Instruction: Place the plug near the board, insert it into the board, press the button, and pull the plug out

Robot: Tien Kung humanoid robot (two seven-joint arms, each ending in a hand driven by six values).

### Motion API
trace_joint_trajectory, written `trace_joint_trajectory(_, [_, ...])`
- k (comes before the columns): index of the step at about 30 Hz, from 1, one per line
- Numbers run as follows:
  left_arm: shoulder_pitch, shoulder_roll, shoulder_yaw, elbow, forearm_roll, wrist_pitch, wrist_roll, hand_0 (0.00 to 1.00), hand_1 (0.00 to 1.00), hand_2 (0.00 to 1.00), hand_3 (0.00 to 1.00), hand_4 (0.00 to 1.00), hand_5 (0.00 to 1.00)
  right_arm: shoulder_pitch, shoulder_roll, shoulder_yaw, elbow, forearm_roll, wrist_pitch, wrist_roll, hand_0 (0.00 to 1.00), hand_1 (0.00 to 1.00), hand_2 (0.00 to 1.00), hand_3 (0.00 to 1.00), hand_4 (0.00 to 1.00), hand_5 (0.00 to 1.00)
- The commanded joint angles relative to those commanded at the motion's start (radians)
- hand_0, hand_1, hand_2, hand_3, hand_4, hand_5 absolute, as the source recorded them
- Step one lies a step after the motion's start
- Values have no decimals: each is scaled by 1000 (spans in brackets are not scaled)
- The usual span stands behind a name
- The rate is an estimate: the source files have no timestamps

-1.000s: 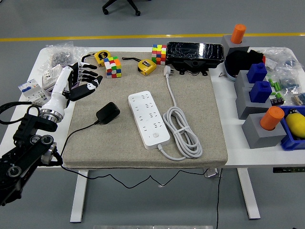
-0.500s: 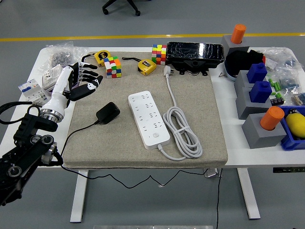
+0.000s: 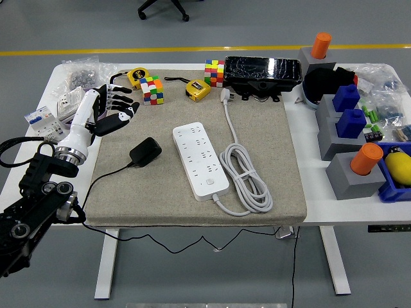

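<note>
Plug (image 3: 145,152), black, lies on grey mat (image 3: 192,192) of the surface, just left of white power strip board (image 3: 200,161), not inserted; left robot hand (image 3: 114,109) hovers up-left of plug, fingers spread, holding nothing; board's own white cable (image 3: 247,179) coiled to its right

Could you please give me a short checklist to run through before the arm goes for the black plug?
1. Left robot hand empty, fingers spread: ok.
2. Black plug free on the mat, nothing resting on it: ok.
3. Path from hand to plug: ok; the Rubik's cube sits farther back, off the line.
4. Power strip lying flat with sockets facing up: ok.
5. Plug near the strip: not ok; a strip of bare mat lies between them.
6. Plug's prong orientation: cannot tell.
</note>
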Motion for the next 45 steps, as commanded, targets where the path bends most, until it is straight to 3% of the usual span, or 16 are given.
trace_joint_trajectory(45, [5,0,2,-5,1,0,2,499,517,527,583,754,194,-7,2,0,0,1,0,-1,576,637,627,553,894,426])
